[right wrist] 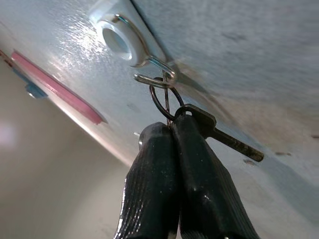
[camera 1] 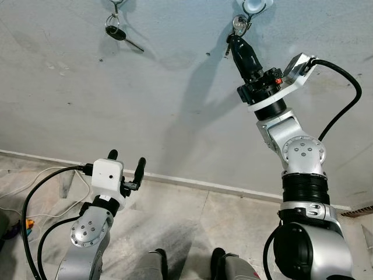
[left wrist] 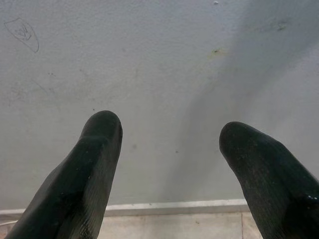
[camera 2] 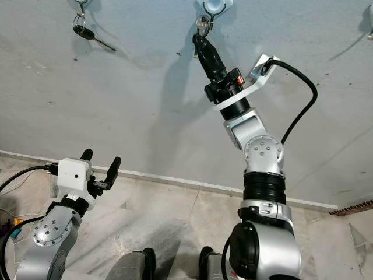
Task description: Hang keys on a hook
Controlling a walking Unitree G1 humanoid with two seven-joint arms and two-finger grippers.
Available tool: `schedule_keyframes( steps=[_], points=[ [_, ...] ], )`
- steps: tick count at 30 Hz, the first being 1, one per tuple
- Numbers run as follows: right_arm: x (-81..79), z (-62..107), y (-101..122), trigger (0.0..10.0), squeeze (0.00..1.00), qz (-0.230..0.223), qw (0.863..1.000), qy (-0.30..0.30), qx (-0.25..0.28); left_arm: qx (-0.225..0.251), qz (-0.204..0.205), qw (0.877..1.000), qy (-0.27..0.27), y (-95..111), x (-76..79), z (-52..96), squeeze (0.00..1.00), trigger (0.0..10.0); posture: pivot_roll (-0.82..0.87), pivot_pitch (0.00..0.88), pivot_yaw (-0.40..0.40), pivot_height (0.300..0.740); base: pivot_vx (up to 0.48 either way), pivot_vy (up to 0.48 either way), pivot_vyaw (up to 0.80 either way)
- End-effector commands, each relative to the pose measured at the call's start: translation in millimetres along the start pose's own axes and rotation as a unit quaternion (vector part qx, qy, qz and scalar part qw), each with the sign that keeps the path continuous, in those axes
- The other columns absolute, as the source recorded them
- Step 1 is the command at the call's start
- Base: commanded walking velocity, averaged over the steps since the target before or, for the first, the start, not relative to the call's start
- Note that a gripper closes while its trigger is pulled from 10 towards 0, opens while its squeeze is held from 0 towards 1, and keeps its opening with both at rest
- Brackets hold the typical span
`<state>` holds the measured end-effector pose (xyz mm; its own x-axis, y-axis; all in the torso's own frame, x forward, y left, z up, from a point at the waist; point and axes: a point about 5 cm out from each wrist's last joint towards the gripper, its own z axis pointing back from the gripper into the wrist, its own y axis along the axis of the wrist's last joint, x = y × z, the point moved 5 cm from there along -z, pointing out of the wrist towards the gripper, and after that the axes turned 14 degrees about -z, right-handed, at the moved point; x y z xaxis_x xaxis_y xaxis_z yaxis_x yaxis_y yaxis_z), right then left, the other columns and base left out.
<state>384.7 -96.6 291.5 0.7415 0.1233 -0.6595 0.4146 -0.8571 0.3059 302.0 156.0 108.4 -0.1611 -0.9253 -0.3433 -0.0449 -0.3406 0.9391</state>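
Note:
My right gripper is raised to the grey wall, shut on a key ring with a dark key. The ring hangs through the metal hook on its white round base, seen near the top as hook. A second set of keys with a black head hangs from another hook further left on the wall. My left gripper is held low near the skirting, open, with nothing between its fingers.
The grey wall meets a pale tiled floor at a white skirting. Cables lie on the floor at the left. A person's feet stand at the bottom.

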Motion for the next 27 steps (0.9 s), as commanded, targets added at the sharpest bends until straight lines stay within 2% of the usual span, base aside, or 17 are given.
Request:
schedule_keyframes(
  steps=[1,5,8,11,21,27],
  points=[
    [-1.1,4.1,1.1,10.0,0.00,0.009,1.000,-0.003,0.003,-0.011,-0.006,1.000,-0.003,-5.3,-0.5,4.3,0.00,10.0,0.18,0.267,0.092,0.740,0.000,0.000,0.00],
    [-11.1,0.3,-2.3,10.0,0.00,0.028,0.999,0.013,-0.015,-0.011,-0.006,1.000,-0.004,-4.8,-0.5,3.6,0.00,10.0,0.18,0.266,0.092,0.740,0.000,0.000,0.00],
    [-24.6,-0.5,-3.7,10.0,0.00,0.055,0.997,0.032,-0.036,-0.010,-0.006,1.000,-0.002,-4.9,-1.2,3.1,0.00,10.0,0.18,0.263,0.091,0.740,0.000,0.000,0.00],
    [-29.3,0.1,-2.8,10.0,0.00,0.067,0.996,0.037,-0.043,-0.010,-0.006,1.000,-0.002,-5.1,-1.0,3.2,0.00,10.0,0.17,0.262,0.091,0.740,0.000,0.000,0.00],
    [-25.6,-1.9,6.6,10.0,0.00,0.050,0.998,0.032,-0.021,-0.010,-0.007,1.000,-0.005,-4.6,-0.4,2.9,0.00,10.0,0.17,0.263,0.092,0.740,0.000,0.000,0.00],
    [-21.9,-4.2,4.2,10.0,0.00,0.005,0.999,0.033,-0.009,-0.012,-0.007,1.000,-0.003,-5.3,-1.2,3.8,0.00,10.0,0.18,0.265,0.091,0.740,0.000,0.000,0.00]
  ],
)
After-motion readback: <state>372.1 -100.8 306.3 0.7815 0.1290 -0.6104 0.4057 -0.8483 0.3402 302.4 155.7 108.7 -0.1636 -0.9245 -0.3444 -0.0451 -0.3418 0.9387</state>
